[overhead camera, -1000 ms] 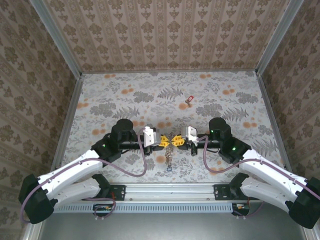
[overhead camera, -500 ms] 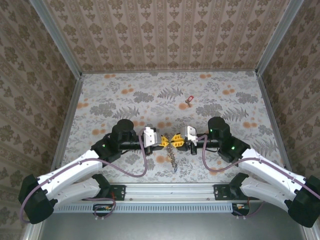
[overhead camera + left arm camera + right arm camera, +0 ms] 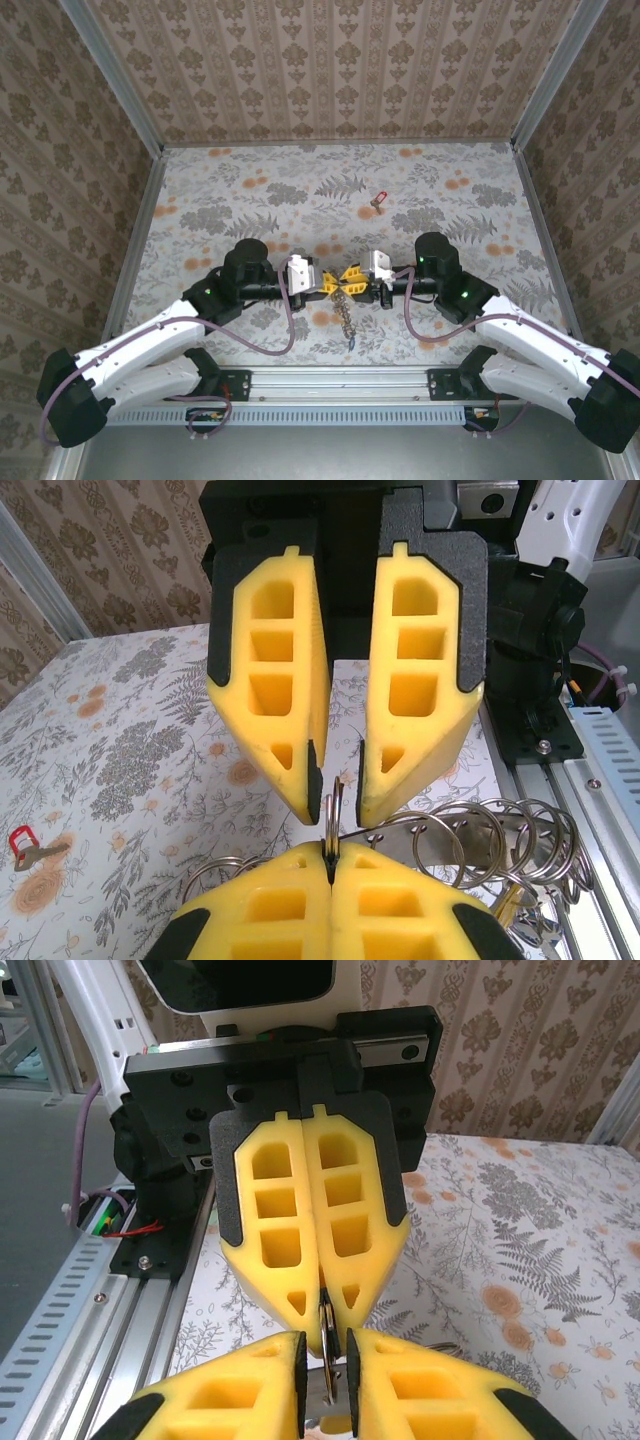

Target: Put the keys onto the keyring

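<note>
The keyring (image 3: 346,310), a chain of silvery rings (image 3: 500,830), hangs between the two grippers above the table's near middle. My left gripper (image 3: 332,852) is shut on one upright ring (image 3: 334,798) at the chain's top. My right gripper (image 3: 325,1360) faces it tip to tip. It is open by a narrow gap, with one finger on each side of that same ring (image 3: 326,1332). In the top view the left gripper (image 3: 333,284) and right gripper (image 3: 355,280) meet. A red-headed key (image 3: 377,200) lies alone on the far table, also seen as the red key (image 3: 20,841). The other keys are hard to make out.
The patterned table (image 3: 250,200) is walled at the back and sides. The metal rail (image 3: 340,380) with the arm bases runs along the near edge, just below the hanging chain's lower end (image 3: 351,341).
The right gripper has opened by a narrow gap around the held ring. The chain's lower end has swung slightly right.
</note>
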`<action>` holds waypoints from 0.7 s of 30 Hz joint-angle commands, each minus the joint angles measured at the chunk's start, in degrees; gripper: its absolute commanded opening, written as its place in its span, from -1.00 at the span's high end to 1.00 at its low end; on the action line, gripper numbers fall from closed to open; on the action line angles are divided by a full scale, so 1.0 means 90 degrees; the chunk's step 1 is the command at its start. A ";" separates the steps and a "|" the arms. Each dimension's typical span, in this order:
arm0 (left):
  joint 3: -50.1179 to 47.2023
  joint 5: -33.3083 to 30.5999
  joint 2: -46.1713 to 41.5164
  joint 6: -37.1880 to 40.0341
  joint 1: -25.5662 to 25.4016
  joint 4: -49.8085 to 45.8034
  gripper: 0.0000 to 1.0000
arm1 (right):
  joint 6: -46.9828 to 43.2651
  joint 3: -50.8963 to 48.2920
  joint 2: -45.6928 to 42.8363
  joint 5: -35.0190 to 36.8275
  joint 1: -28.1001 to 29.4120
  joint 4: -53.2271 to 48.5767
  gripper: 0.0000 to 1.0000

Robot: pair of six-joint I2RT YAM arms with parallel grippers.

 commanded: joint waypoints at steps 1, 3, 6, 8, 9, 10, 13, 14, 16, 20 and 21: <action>0.0125 0.0078 -0.0152 0.0142 -0.0049 0.0402 1.00 | 0.0037 0.0115 0.0034 -0.0074 0.0046 0.0019 0.61; 0.0096 0.0078 -0.0189 0.0142 -0.0044 0.0410 1.00 | 0.0036 0.0111 0.0033 -0.0066 0.0040 -0.0001 0.62; 0.0043 0.0068 -0.0275 0.0152 -0.0044 0.0417 1.00 | 0.0041 0.0090 0.0041 -0.0035 0.0045 -0.0002 0.62; 0.0008 0.0063 -0.0324 0.0145 -0.0046 0.0441 1.00 | 0.0055 0.0087 0.0060 -0.0043 0.0044 -0.0002 0.61; -0.0003 0.0063 -0.0329 0.0142 -0.0049 0.0442 1.00 | 0.0060 0.0083 0.0067 -0.0045 0.0041 0.0001 0.62; -0.0017 0.0055 -0.0337 0.0142 -0.0049 0.0458 1.00 | 0.0061 0.0085 0.0074 -0.0045 0.0044 -0.0002 0.62; -0.0034 0.0068 -0.0338 0.0142 -0.0047 0.0484 1.00 | 0.0092 0.0084 0.0082 -0.0095 0.0044 0.0041 0.66; -0.0034 0.0094 -0.0322 0.0142 -0.0058 0.0484 1.00 | 0.0112 0.0090 0.0095 -0.0120 0.0046 0.0064 0.70; -0.0024 0.0121 -0.0288 0.0132 -0.0055 0.0491 1.00 | 0.0119 0.0114 0.0108 -0.0189 0.0046 0.0086 0.82; 0.0010 0.0156 -0.0229 0.0122 -0.0055 0.0426 1.00 | 0.0151 0.0124 0.0084 -0.0269 0.0046 0.0194 1.00; 0.0018 0.0128 -0.0207 0.0109 -0.0054 0.0394 1.00 | 0.0148 0.0136 0.0087 -0.0277 0.0046 0.0194 1.00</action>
